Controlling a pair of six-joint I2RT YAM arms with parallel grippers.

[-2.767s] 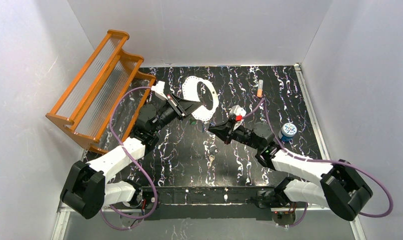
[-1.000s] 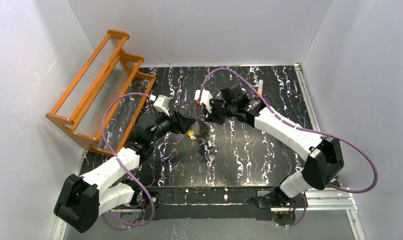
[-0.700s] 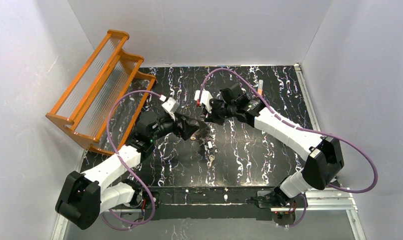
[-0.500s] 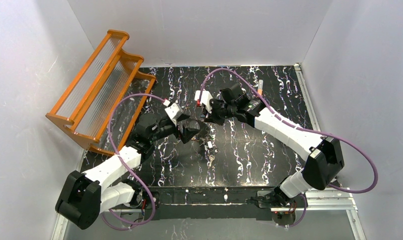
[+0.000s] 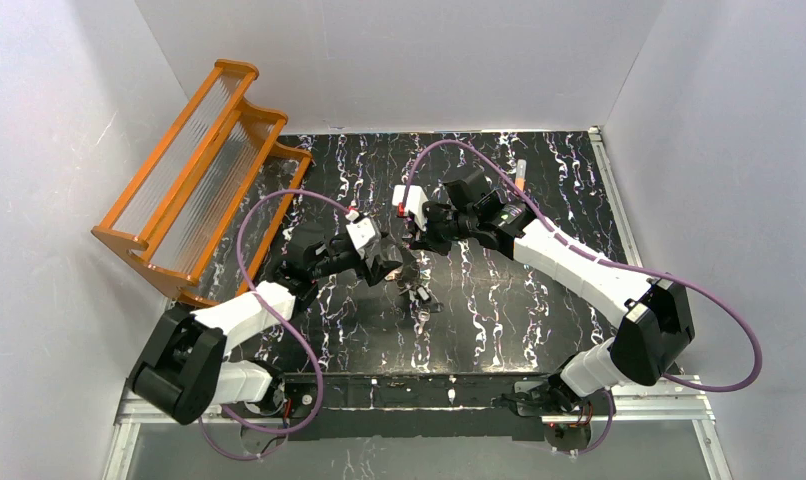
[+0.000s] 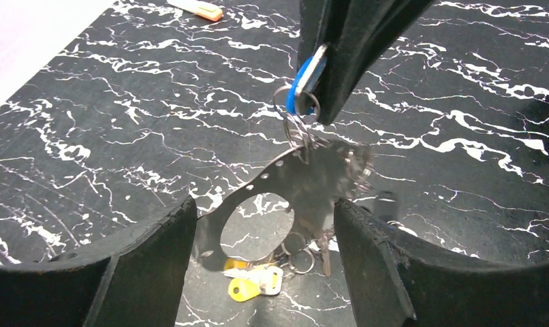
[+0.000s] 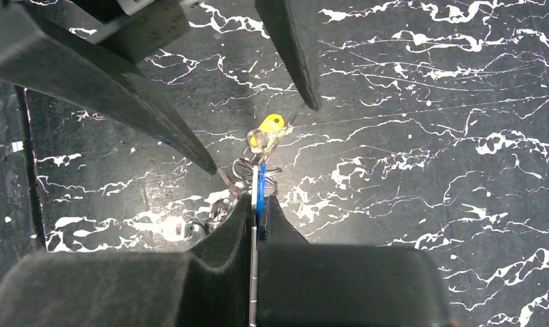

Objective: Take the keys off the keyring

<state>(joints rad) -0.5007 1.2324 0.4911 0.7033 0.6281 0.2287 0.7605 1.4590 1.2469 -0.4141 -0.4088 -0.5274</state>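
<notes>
My right gripper (image 7: 259, 204) is shut on a blue-headed key (image 6: 304, 73) and holds it up over the middle of the table. From it hang small wire rings and the keyring (image 6: 214, 225), a flat grey oval loop, blurred and tilted. My left gripper (image 6: 265, 208) is open, one finger on each side of the keyring; I cannot tell whether the fingers touch it. Under the loop a yellow key (image 6: 244, 289) and a silver key (image 6: 273, 278) hang from the bunch. In the top view the two grippers (image 5: 387, 265) (image 5: 411, 243) meet nose to nose above the hanging keys (image 5: 420, 296).
An orange rack (image 5: 194, 175) stands against the left wall. A small orange-and-white tube (image 5: 520, 176) lies near the back right. Another small key (image 5: 425, 318) lies toward the near edge. The table is black marble-patterned with a metal rim.
My left gripper has come down and turned until its fingers straddle the hanging keyring. The right gripper has stayed put, shut on the blue key.
</notes>
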